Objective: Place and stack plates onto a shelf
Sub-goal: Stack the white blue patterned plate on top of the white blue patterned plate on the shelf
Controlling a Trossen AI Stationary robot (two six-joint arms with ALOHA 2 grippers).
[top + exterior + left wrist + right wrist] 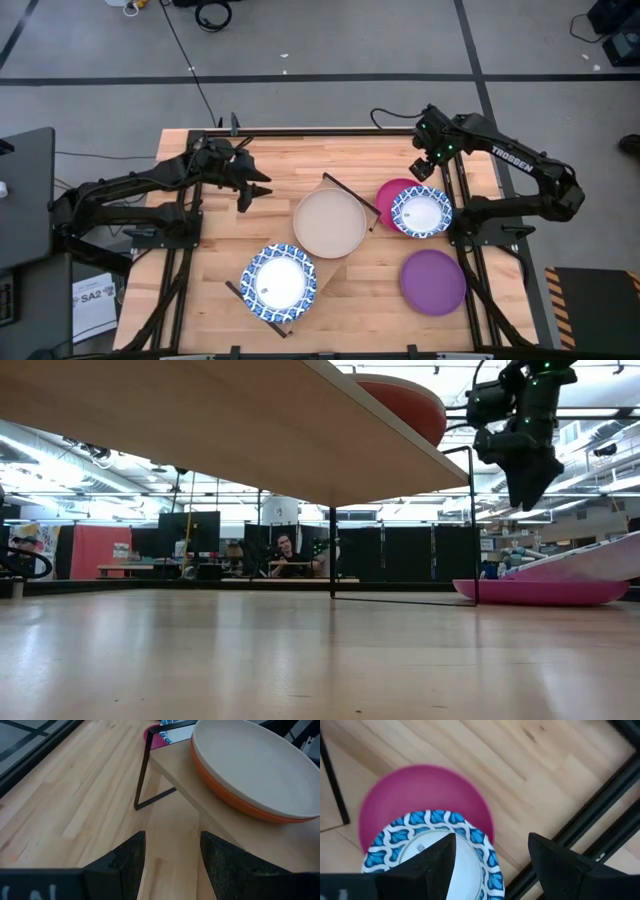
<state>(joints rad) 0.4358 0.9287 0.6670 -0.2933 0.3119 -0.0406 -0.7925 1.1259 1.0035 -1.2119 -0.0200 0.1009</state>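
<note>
Bench (200,300) = light wood top, seen from above. Shelf (330,268) runs diagonal across bench centre, from 7 o'clock end to 1 o'clock end, on thin black rod legs.

On shelf: beige plate (329,222) stacked on orange plate (235,800), at the shelf's 1 o'clock half; orange rim shows under the beige in left wrist view. Blue-rim white plate (279,281) sits on the shelf's 7 o'clock end.

Off shelf, on bench: magenta plate (388,192) at 3 o'clock of the beige stack, just beside the shelf's end leg. 2nd blue-rim plate (421,212) lies on the magenta one, offset toward 4 o'clock, so it overhangs and sits tilted (low view shows the slant). Purple plate (433,282) alone at 5 o'clock of bench centre, apart from the others.

Left claw (256,186) at 10 o'clock of the beige stack, near it, not touching; open, fingers (227,865) spread, nothing between, pointing at shelf edge and stack.

Right claw (424,168) hangs above the magenta/blue-rim pair, at their 12 o'clock edge, clear of both; open, empty, fingers (560,865) apart w/ blue-rim plate and bench visible in the gap.

Low view: person seated far back in room, behind the bench.
</note>
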